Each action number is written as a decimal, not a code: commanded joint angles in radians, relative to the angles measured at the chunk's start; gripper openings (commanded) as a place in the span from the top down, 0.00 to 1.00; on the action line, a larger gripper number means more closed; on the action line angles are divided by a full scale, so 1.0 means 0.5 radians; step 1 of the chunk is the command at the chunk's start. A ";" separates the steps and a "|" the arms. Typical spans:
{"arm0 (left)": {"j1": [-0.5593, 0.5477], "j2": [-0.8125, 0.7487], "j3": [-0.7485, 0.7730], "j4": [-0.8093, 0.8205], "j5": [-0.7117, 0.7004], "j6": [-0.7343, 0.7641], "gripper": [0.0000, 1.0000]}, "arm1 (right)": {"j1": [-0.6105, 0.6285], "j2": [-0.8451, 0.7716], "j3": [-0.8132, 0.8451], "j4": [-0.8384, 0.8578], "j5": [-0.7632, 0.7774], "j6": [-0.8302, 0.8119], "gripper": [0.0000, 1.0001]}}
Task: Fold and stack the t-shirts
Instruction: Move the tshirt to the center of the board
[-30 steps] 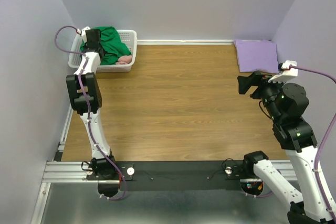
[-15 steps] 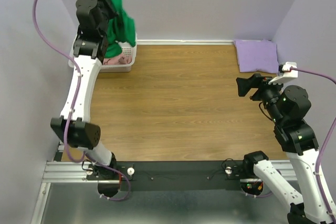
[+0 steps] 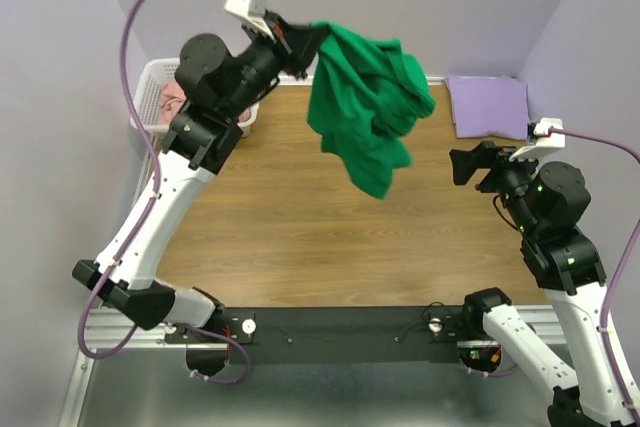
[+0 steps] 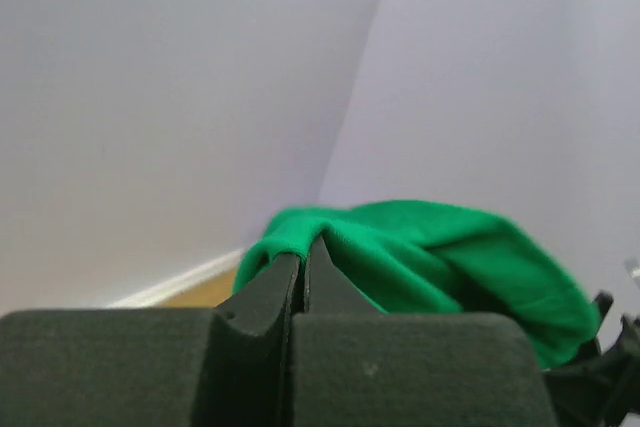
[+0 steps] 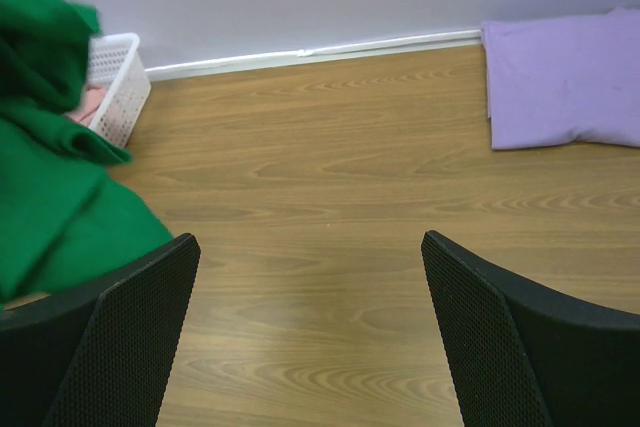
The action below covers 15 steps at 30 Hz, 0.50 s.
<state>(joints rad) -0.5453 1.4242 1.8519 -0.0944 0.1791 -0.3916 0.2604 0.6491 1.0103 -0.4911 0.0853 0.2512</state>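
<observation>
My left gripper (image 3: 305, 35) is shut on a bunched edge of the bright green t-shirt (image 3: 365, 107). The shirt hangs crumpled in the air over the back middle of the wooden table. In the left wrist view the left gripper (image 4: 303, 247) pinches a fold of the green t-shirt (image 4: 440, 247). The lavender t-shirt (image 3: 487, 105) lies folded flat at the back right corner. A salmon pink t-shirt (image 3: 175, 102) shows inside the basket. My right gripper (image 3: 465, 164) hovers open at the right side, nothing between its fingers (image 5: 130, 337), with the green t-shirt (image 5: 50, 177) off to its left.
The white lattice basket (image 3: 145, 87) stands at the back left corner against the walls. Pale walls close in the table at the back and on both sides. A black rail with the arm bases runs along the near edge (image 3: 340, 332).
My left arm has lifted the green t-shirt up out of the basket and swung it right, over the table. The right arm has hardly moved and stays open.
</observation>
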 commanded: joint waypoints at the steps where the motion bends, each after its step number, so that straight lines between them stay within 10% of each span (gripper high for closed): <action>1: 0.008 -0.194 -0.545 0.164 0.047 -0.171 0.89 | 0.007 -0.022 0.017 -0.039 0.078 -0.070 0.00; 8: 0.014 -0.290 -1.549 -0.059 -0.560 -0.349 0.14 | 0.010 0.015 -0.088 -0.039 -0.112 -0.021 0.00; 15: -0.170 -0.204 -1.694 -0.155 -0.542 -0.334 0.13 | 0.013 0.441 -0.180 -0.067 -0.682 0.099 0.00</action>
<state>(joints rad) -0.5583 1.3251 0.9771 -0.1795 -0.0357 -0.5503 0.2604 0.7563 0.9577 -0.4923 -0.0589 0.2554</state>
